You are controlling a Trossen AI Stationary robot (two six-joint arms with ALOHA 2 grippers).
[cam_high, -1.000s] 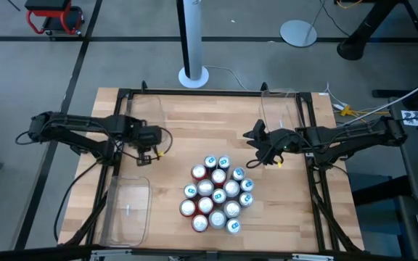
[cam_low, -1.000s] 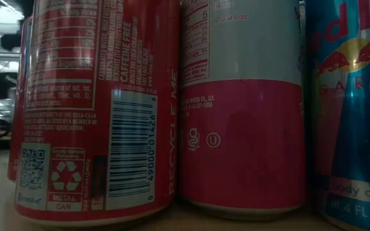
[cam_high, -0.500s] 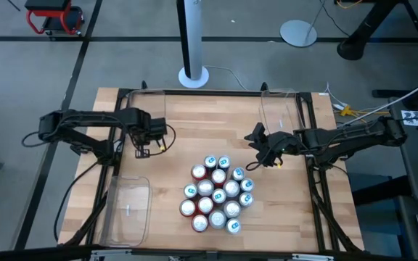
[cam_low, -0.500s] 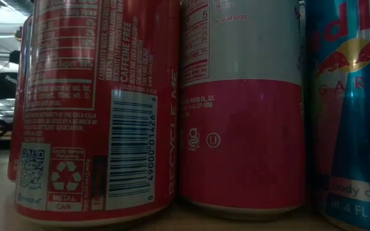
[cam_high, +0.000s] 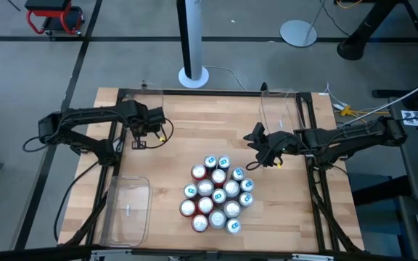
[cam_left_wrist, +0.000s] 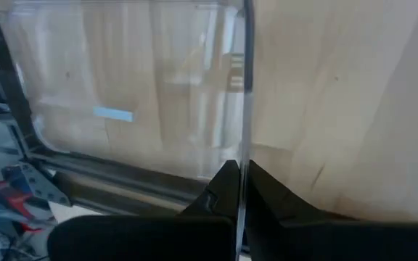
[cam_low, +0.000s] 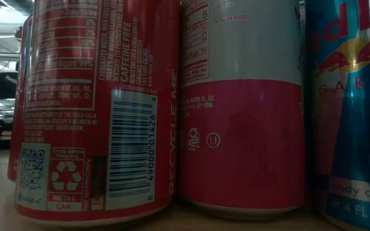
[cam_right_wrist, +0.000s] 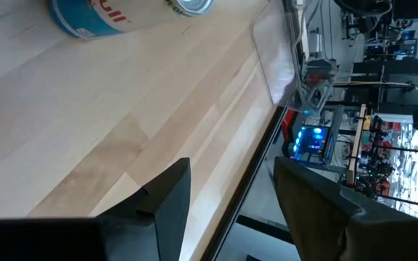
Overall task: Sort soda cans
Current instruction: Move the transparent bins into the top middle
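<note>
Both arms are black, built of slim tubular links with blocky joint housings, and thin black cables loop loosely along each. The left gripper (cam_high: 138,143) carries a small yellow tag beside its wrist; the right gripper (cam_high: 256,140) has one too. Each gripper's fingers (cam_right_wrist: 167,190) are flat, matte black, angular plates.

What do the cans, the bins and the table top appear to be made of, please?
Soda cans: apparently painted metal, with shiny silver tops.
Bin: probably clear glossy plastic; the wood shows through it.
Table top: light wood, with visible plank seams and grain, seemingly matte.
</note>
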